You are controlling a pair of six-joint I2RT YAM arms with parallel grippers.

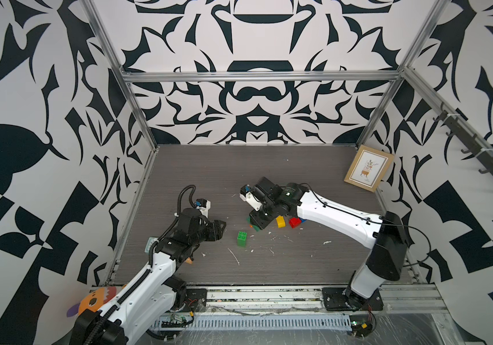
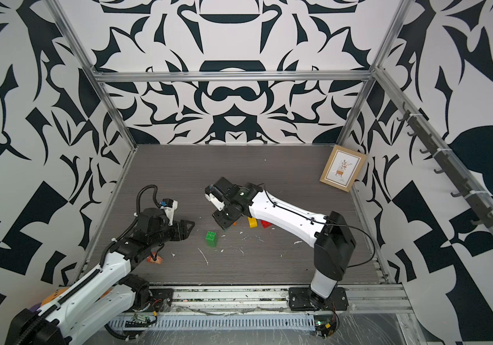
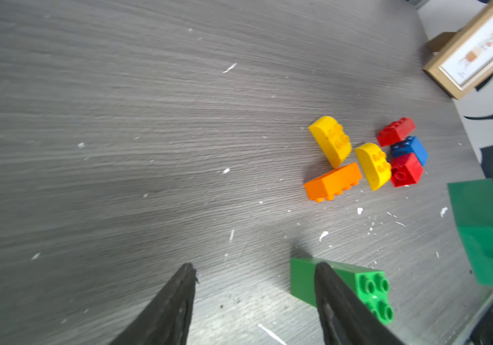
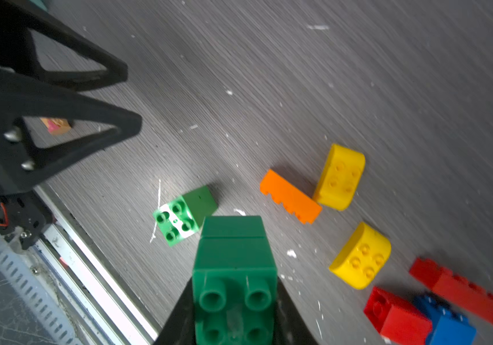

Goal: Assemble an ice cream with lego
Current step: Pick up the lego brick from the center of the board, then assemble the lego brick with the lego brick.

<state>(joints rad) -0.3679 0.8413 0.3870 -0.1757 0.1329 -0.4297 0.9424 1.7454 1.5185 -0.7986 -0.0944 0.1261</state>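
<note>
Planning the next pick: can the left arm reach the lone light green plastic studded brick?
Likely yes: the left gripper, jaws open, is beside the light green plastic brick, bare table between; the right gripper, shut on dark green plastic bricks, is beyond.

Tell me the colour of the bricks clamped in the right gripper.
Dark green; the bricks show best in the right wrist view.

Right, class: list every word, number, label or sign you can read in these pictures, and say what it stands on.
No text reads clearly.
Framed picture: tiny caption under the plant print, too small to read.
Right arm: pale sticker on its black joint, blurred.
Light green brick: studs show no legible lettering.
</note>
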